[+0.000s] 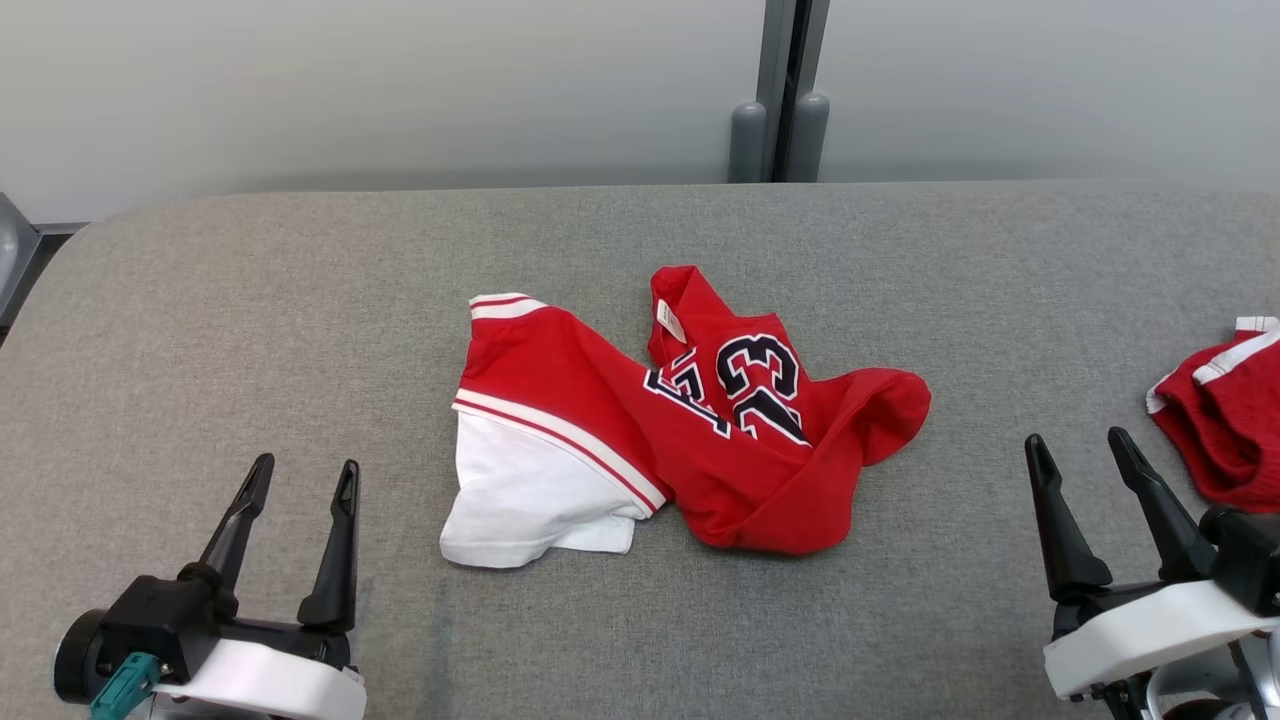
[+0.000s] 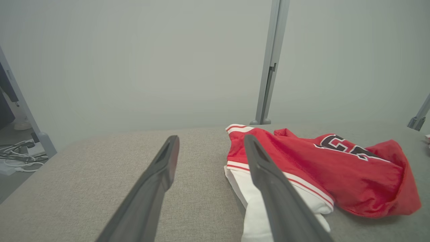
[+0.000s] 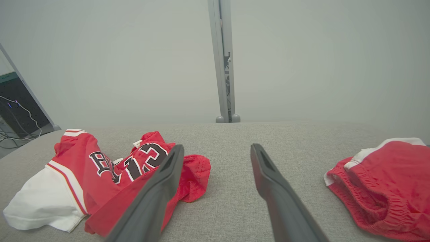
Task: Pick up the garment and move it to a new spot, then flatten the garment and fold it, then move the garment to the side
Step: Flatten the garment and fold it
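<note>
A crumpled red and white garment (image 1: pixel 660 420) with black numbers lies in the middle of the grey table (image 1: pixel 300 300). It also shows in the left wrist view as the garment (image 2: pixel 302 171) and in the right wrist view as the garment (image 3: pixel 90 178). My left gripper (image 1: pixel 303 478) stands open near the front left, well left of the garment, fingers empty. My right gripper (image 1: pixel 1078 445) stands open near the front right, apart from the garment, nothing between its fingers. In the wrist views the left gripper (image 2: pixel 211 144) and right gripper (image 3: pixel 217 150) show wide gaps.
A second red piece of clothing (image 1: pixel 1225 420) with white trim lies at the table's right edge, just beyond my right gripper; it shows as the red clothing (image 3: pixel 386 181) too. A grey post (image 1: pixel 780 100) stands behind the table against a pale wall. Cables (image 2: pixel 16 158) lie on the floor left.
</note>
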